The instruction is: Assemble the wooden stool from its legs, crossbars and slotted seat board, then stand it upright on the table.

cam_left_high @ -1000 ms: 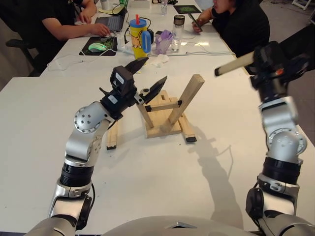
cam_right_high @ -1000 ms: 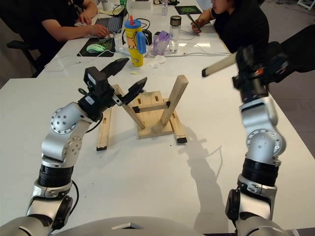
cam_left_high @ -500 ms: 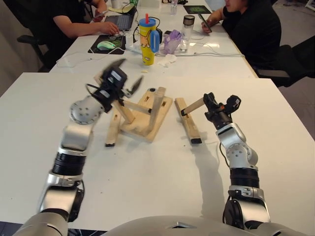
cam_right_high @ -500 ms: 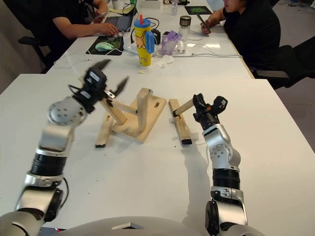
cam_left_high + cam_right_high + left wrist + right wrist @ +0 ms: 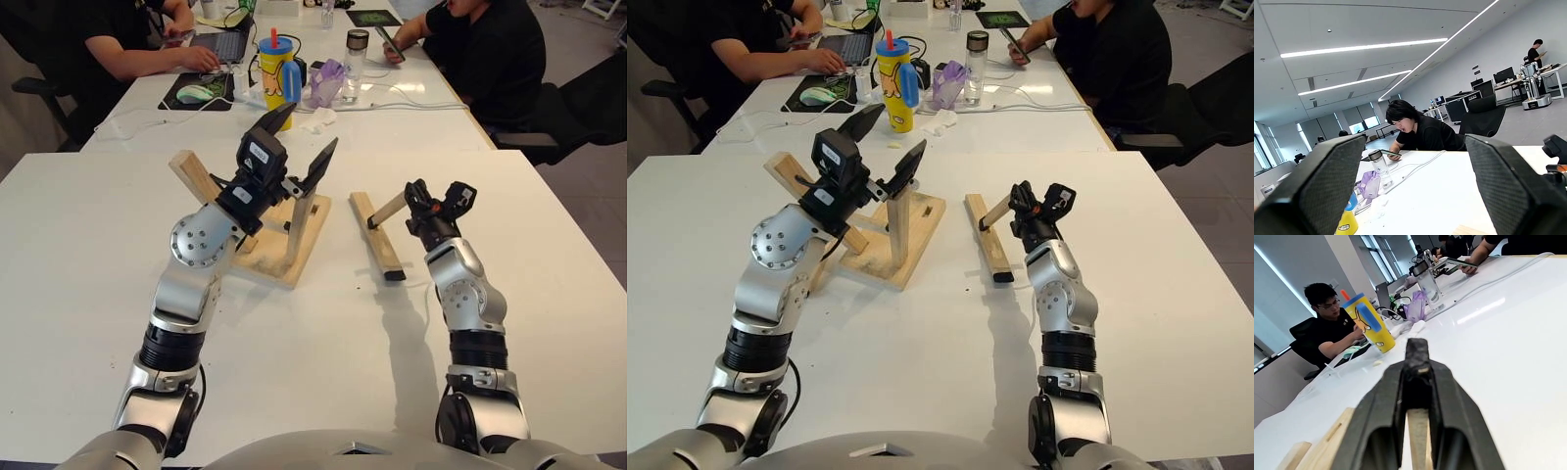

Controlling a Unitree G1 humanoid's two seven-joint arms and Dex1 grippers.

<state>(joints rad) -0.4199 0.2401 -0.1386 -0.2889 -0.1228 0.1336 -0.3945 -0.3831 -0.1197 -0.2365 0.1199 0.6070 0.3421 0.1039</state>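
At mid-frame our right gripper (image 5: 415, 199) has its jaws clamped on a crossbar (image 5: 387, 211). The left gripper (image 5: 313, 125) gapes empty above the seat board (image 5: 292, 253). We judge the wood light and stiff, best gripped mid-length.

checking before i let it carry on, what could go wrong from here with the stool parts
1. The left pincer hangs open close above the upright leg standing on the seat board. A careless descent could knock the leg loose or shove the board.
2. The right pincer holds the stick by one end, so it may pivot in the grip. Its free end could bump the loose leg on the table.
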